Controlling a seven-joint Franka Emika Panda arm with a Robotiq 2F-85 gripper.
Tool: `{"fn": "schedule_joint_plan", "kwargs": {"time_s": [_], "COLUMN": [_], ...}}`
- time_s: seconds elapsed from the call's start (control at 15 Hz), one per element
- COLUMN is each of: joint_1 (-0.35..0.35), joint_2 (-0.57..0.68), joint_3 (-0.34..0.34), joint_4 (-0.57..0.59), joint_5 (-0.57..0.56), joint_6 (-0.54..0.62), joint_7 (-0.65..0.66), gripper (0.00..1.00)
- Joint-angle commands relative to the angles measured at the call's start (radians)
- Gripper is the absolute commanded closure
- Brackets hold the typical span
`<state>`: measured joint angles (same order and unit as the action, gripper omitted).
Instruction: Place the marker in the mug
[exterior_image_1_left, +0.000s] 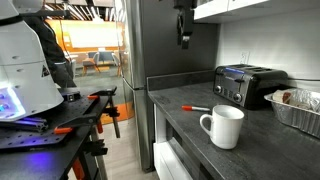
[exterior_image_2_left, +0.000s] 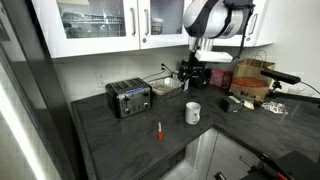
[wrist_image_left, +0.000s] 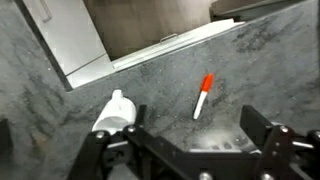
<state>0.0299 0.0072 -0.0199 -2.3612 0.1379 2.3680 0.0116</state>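
Note:
The marker (exterior_image_1_left: 194, 107) lies flat on the dark counter, red-orange end and pale body; it also shows in an exterior view (exterior_image_2_left: 158, 131) and in the wrist view (wrist_image_left: 202, 96). The white mug (exterior_image_1_left: 223, 126) stands upright on the counter near the marker, seen too in an exterior view (exterior_image_2_left: 192, 112) and at the wrist view's lower left (wrist_image_left: 115, 112). My gripper (exterior_image_1_left: 183, 33) hangs high above the counter, also seen in an exterior view (exterior_image_2_left: 197, 70). In the wrist view its fingers (wrist_image_left: 190, 140) are spread apart and empty, with the marker just beyond them.
A black-and-silver toaster (exterior_image_1_left: 243, 84) stands at the back of the counter, with a foil tray (exterior_image_1_left: 297, 108) beside it. Cabinets (exterior_image_2_left: 100, 25) hang above. The counter's front edge (wrist_image_left: 150, 55) runs past the marker. Boxes and clutter (exterior_image_2_left: 250, 85) sit on the far counter.

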Motion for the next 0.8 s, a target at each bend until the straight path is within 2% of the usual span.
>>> {"fn": "schedule_joint_plan", "kwargs": {"time_s": [0.0,0.13,0.53,0.73], "joint_1": [0.014,0.032,0.096,0.116], "joint_2": [0.203,0.316,0.588,0.705], "joint_3": [0.032,0.039,0.026,0.025], "joint_4": [0.128,0.207,0.45,0.56], "joint_5": [-0.01,-0.021,-0.027,-0.027], "joint_6": [0.101,0.136,0.097,0.071], "joint_7": [0.119,0.167,0.271,0.275], "gripper": [0.0,0.0,0.0,0.0]}}
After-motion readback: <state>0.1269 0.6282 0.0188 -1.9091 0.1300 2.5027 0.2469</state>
